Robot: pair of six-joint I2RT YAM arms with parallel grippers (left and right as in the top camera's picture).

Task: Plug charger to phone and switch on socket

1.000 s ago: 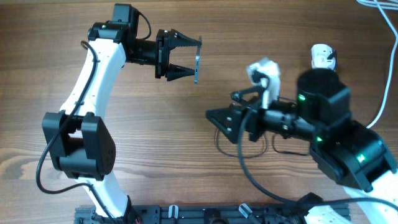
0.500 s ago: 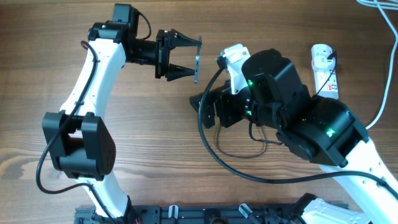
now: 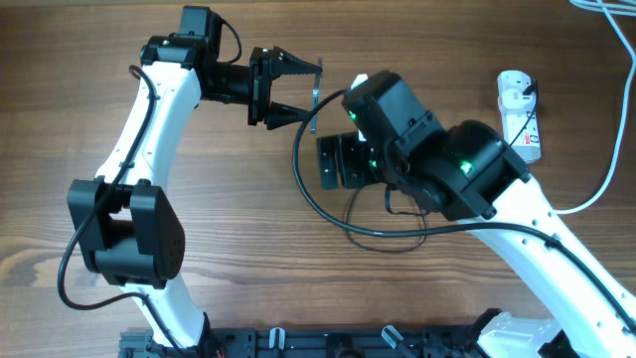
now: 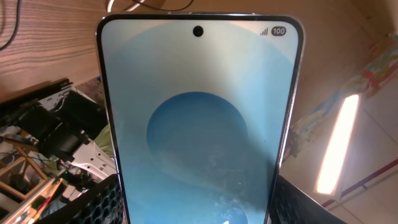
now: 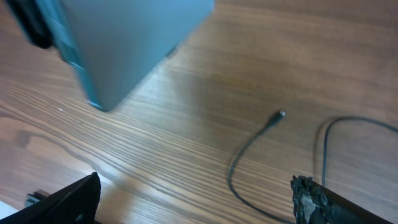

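Overhead, the left gripper (image 3: 303,91) is clamped across the phone (image 3: 314,97), holding it on edge and lifted clear of the table (image 3: 248,249). In the left wrist view the cyan screen fills the frame between the black pads, with the camera hole at the far end. The right gripper (image 3: 328,161) hangs just beside the phone, on the side nearer the robot's bases. Its jaws are spread wide and hold nothing.

As for progress, only the phone's pickup looks done. The charger (image 3: 383,239) lies loose on the table. Its connector tip (image 5: 281,114) rests on the wood, apart from the phone and not plugged into it. At the cable's other end, a dark plug (image 3: 527,91) appears to sit in the socket (image 3: 519,124), though this is too small to be sure of. The socket lies well apart from the phone towards the right arm's far side, its white cord (image 3: 611,149) running off past it. Whether its switch is on cannot be told.

In the right wrist view the connector tip lies on the table ahead of the open jaws, beyond the phone's blurred grey back. By my reading, what is left is to grasp that tip, seat it in the phone, then press the switch.
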